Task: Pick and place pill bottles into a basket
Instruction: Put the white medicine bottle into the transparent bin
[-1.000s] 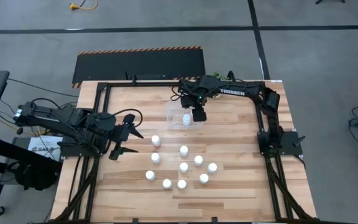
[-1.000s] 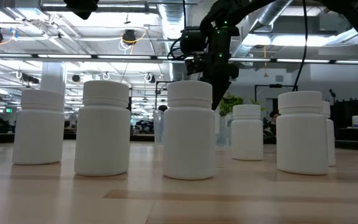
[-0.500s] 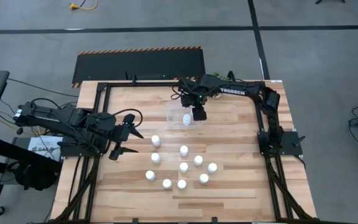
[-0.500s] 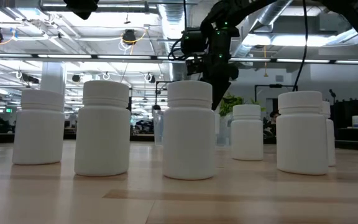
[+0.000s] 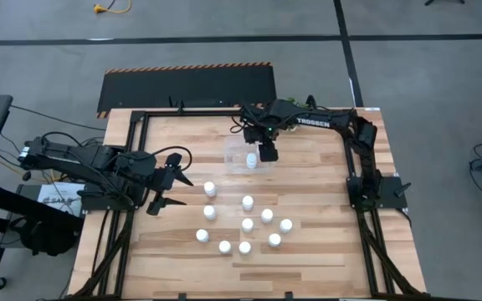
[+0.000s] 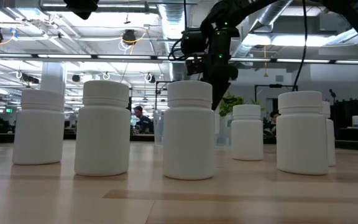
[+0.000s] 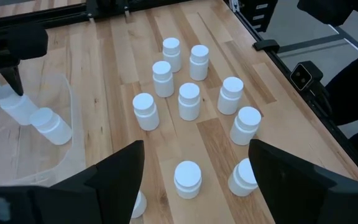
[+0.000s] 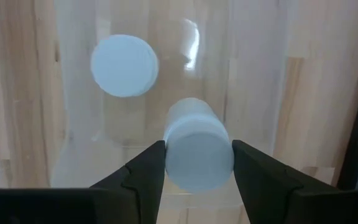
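While right fingers (image 8: 194, 163) pinch it, the bottle (image 8: 196, 149) hangs upright — cap up, over the basket (image 5: 235, 150)

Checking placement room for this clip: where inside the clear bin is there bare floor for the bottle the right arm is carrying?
One pill bottle stands in the basket; beside it the floor is bare. The right gripper holds its bottle above that space.

I'm looking at what seems a big open lab or workshop: bare concrete floor (image 5: 48, 50) with dark tape lines, exposed ceiling ducts (image 6: 104, 7) and pipes, and a person (image 6: 143, 119) at distant, hazy workbenches.
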Robot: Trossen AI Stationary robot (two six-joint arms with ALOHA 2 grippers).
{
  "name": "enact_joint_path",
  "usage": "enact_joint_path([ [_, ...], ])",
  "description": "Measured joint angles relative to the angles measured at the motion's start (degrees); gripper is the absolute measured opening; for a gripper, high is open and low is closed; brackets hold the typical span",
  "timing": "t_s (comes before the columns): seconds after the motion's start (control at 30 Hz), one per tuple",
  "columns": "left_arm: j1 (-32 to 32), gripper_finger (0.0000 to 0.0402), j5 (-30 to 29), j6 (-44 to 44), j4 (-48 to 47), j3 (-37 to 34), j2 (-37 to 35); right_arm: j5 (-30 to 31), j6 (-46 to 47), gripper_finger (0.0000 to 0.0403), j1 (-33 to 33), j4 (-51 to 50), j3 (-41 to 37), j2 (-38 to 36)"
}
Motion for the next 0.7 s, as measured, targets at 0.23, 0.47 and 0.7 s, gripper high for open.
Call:
enact_joint_path([
  [0.23,-0.02,0.0279,0.01,0.00,-0.02,0.00,0.00,-0.04,0.00,0.0171,0.36,-0.04,0.00,0.00],
  [0.47,-0.01,0.0279,0.01,0.02,-0.02,0.00,0.00,0.09,-0.29,0.0170,-0.20,0.28,0.02,0.00],
  [0.7,-0.02,0.0279,0.00,0.02,-0.02,0.00,0.00,-0.96,0.02,0.0172,-0.02,0.07,0.02,0.00],
])
